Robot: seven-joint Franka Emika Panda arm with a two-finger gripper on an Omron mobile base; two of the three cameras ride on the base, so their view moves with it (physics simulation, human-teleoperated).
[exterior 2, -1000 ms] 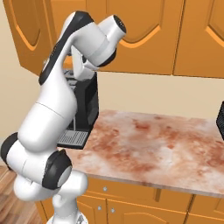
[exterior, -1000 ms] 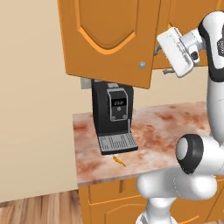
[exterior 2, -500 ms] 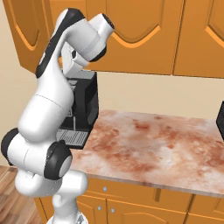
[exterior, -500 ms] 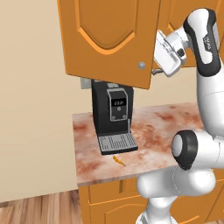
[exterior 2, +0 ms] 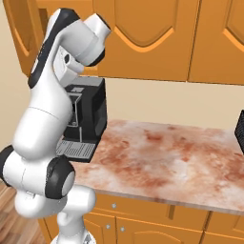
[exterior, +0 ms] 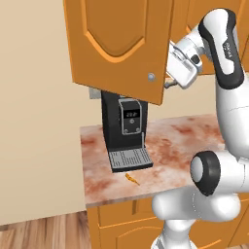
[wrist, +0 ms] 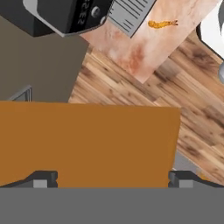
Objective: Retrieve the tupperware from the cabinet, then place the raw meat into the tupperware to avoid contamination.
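Left base view: cabinet [exterior: 121,48] on the wall, one arched-panel door standing swung out toward the camera, a small silver knob [exterior: 151,76] near its lower corner. The arm's hand is raised behind that door's free edge, at knob height; whether it touches the door cannot be told. Below the cabinet, a black coffee machine [exterior: 122,131] stands at the back of the marbled tabletop [exterior: 189,146], its grey drip tray facing forward. The meat [exterior: 132,178], a thin orange sliver, lies flat on the tabletop just in front of the drip tray, near the front edge and apart from the machine.

Hand view: jaws [wrist: 109,179] spread fully wide, both dark tips visible at the bottom with nothing between them; a flat orange panel lies just beyond the tips. Further off, the coffee machine, the meat on the tabletop corner and wooden floor [wrist: 131,87].

Right base view: closed cabinet doors above the tabletop; coffee machine partly behind the arm.
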